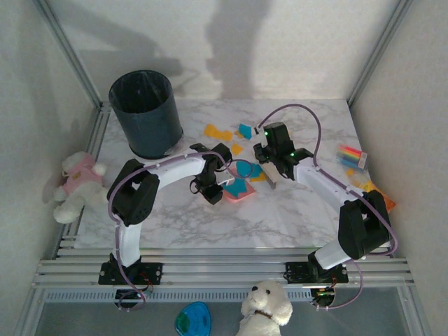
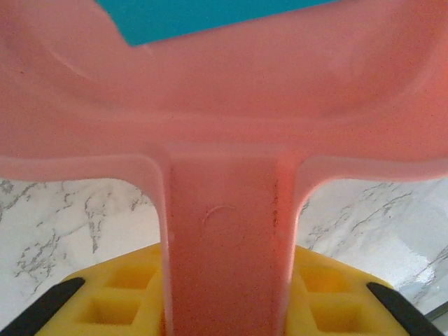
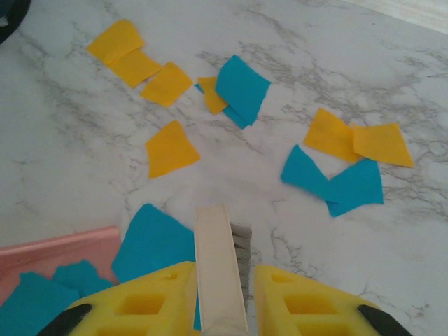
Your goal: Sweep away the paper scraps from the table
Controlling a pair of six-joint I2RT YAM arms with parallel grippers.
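On the white marble table [image 1: 280,217], my left gripper [image 1: 212,190] [image 2: 224,311] is shut on the handle of a pink dustpan [image 1: 241,190] [image 2: 224,119], which carries teal paper scraps [image 1: 238,185] [image 2: 196,17]. My right gripper [image 1: 262,147] [image 3: 220,297] is shut on a cream brush [image 3: 218,259] with its grey bristles down on the table, just right of the pan's edge [image 3: 56,248]. A teal scrap [image 3: 150,241] lies at that edge. Beyond the brush, orange scraps [image 3: 170,147] [image 1: 210,130] and teal scraps [image 3: 241,87] [image 1: 245,130] lie loose.
A dark bin [image 1: 147,112] stands at the table's back left. Striped packets [image 1: 352,155] and an orange packet [image 1: 381,199] lie by the right edge. A plush toy [image 1: 77,185] sits off the left side, another [image 1: 266,308] below the metal rail frame [image 1: 224,269].
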